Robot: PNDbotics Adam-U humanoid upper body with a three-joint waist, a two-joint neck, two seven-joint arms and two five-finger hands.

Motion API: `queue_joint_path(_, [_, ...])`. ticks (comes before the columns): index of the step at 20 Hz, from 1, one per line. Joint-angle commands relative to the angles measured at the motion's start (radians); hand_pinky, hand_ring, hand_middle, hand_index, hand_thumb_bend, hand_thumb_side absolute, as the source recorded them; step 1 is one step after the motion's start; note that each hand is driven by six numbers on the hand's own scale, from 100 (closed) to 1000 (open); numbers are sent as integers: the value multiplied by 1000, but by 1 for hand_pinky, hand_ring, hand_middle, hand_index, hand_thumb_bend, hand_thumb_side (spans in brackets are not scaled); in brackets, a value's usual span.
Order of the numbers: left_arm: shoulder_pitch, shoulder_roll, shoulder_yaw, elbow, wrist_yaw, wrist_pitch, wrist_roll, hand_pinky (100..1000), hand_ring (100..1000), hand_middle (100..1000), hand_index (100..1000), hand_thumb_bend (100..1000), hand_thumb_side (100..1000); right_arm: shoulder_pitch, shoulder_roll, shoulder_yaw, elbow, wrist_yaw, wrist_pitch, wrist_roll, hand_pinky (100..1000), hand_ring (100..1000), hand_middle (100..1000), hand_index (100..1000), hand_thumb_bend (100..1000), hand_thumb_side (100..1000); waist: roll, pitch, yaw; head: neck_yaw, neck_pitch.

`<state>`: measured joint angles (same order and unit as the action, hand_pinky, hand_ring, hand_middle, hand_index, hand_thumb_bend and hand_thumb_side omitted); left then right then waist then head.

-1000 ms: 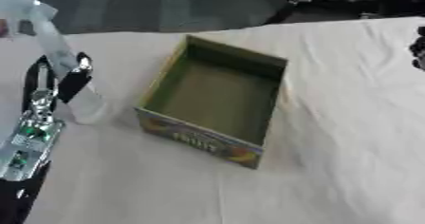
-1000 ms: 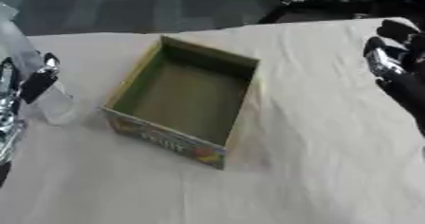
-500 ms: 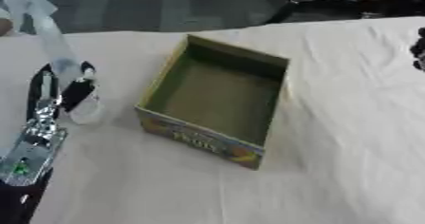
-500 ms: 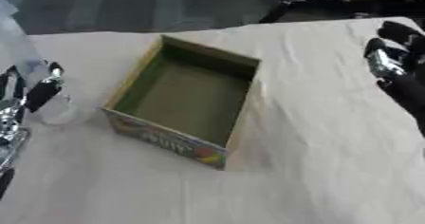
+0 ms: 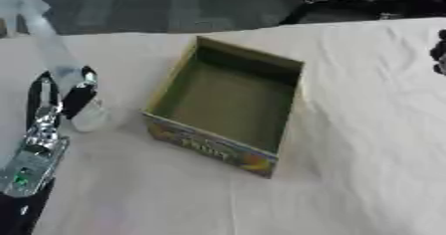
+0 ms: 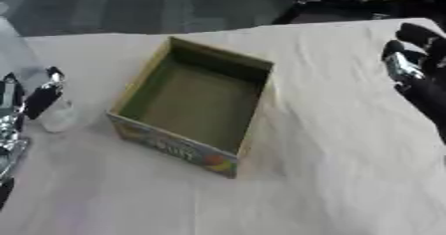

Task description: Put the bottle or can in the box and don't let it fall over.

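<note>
Standing at the left edge of the frame, the tall clear plastic bottle (image 5: 54,64) is upright on the white cloth-covered tabletop (image 5: 348,144), its base just left of the box. The robot's black-and-silver left hand (image 5: 54,99) is against its lower part, fingers curled on either side of it, so the hand looks to be grasping the bottle. Compared with a second ago, the bottle's base still sits at the same spot beside the box and the hand has only crept a little lower along it; the lift has evidently not begun, and the task remains at its grasping step. At centre lies the open rectangular cardboard box (image 5: 228,107) with olive-green inside and a colourful printed front, empty and unmoved. At the right edge, the right hand (image 6: 416,72) hangs idle above the cloth, fingers relaxed, well apart from the box.

The left eye view shows the bottle's full height up to the upper left corner, while only a sliver of the right hand. The right eye view cuts off most of the bottle but shows the right hand plainly.
</note>
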<state>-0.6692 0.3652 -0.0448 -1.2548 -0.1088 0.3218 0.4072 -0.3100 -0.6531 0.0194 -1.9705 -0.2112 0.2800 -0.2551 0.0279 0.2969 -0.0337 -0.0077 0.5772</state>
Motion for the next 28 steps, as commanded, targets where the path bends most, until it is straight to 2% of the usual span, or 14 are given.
queue_joint_path(1, [0,7,2,19,18,-6,50,1000,164,101,370,100,429,-13,-15,-10,-8,0,-1,-5,879,874,909,932,100,551,-4,-10,1,-2,-10])
queue_joint_path(5, [0,8,-7,20,31,-21,70,1000,164,101,370,100,429,-14,-15,-10,-8,-2,-1,-6,879,874,909,932,100,551,-4,-10,1,-2,-9])
queue_joint_path(6, [-5,10,-13,13,28,-27,67,1000,121,100,291,100,448,-14,-15,-9,-8,-3,0,-6,879,873,908,929,100,540,-3,-12,1,1,-9])
queue_joint_path(14, [-5,20,-16,-32,-30,-122,14,988,100,100,193,100,472,-14,-16,-10,-8,-17,-2,-6,879,874,908,929,100,542,-4,-20,3,-3,-3])
queue_joint_path(19, [-29,29,-27,-83,-56,-110,-13,985,100,100,176,100,490,-10,-18,-10,-7,-22,-3,-5,879,874,908,929,100,540,-2,-31,6,-10,11])
queue_joint_path(20, [-35,27,-29,-98,-56,-104,-21,960,100,100,175,100,506,-9,-18,-10,-7,-24,-3,-4,878,874,908,929,100,541,-1,-33,6,-10,13])
queue_joint_path(27, [-67,26,-43,-160,45,-57,-93,960,100,100,175,100,507,-7,-19,-9,-6,-31,-5,-1,878,874,908,929,100,541,2,-39,12,-15,19])
queue_joint_path(28, [-68,26,-45,-164,54,-57,-93,969,100,100,178,100,569,-8,-17,-7,-4,-34,-4,0,875,872,907,927,100,544,3,-40,10,-19,22])
